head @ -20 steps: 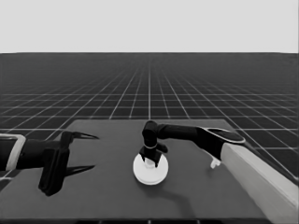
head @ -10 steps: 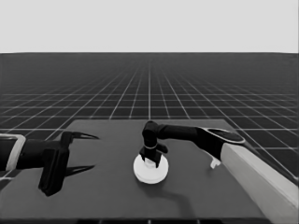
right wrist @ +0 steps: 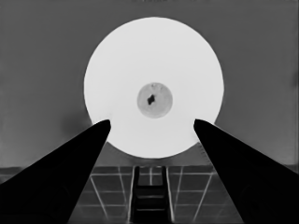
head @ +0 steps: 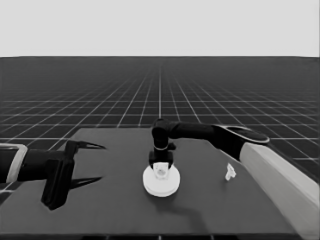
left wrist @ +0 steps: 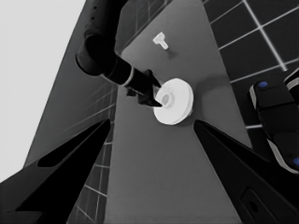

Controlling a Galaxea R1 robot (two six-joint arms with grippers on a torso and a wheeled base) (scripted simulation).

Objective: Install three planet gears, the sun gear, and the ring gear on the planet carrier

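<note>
Head view: nothing has really moved in the last second. The right gripper (head: 161, 166) still hangs over the larger round part (head: 161, 181) mid-table, fingers spread, released. No gears showing, so assembly looks finished. Left gripper (head: 89, 162) waits open.

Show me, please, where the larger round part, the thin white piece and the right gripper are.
larger round part (head: 161, 185): head view, on its front rim.
thin white piece (head: 230, 172): head view, on its middle.
right gripper (head: 161, 168): head view, midway between its fingertips, over the larger round part's hub.
</note>
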